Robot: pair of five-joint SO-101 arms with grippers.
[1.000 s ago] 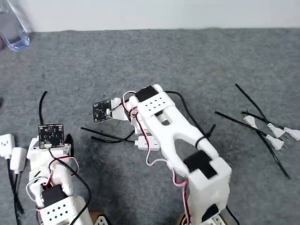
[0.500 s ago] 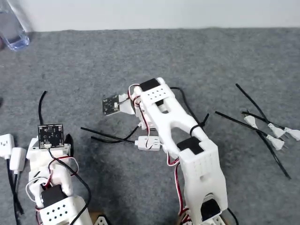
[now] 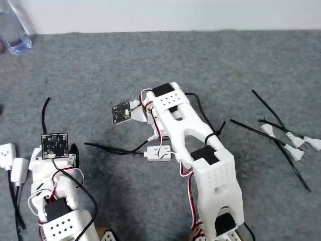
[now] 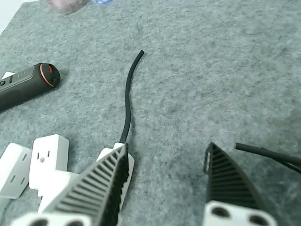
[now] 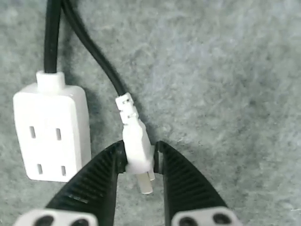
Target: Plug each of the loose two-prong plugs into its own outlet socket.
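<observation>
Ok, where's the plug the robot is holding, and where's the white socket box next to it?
plug (image 5: 137, 141): right wrist view, middle of its white body.
outlet socket (image 5: 49, 150): right wrist view, flat face between its slot pairs.

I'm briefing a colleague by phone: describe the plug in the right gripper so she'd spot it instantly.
On the grey felt table, go to the right gripper, mid-table beside the white outlet block. Between its black ridged fingers is a small white two-prong plug on a black cord. The other white plugs lie loose at the table's right edge.
</observation>
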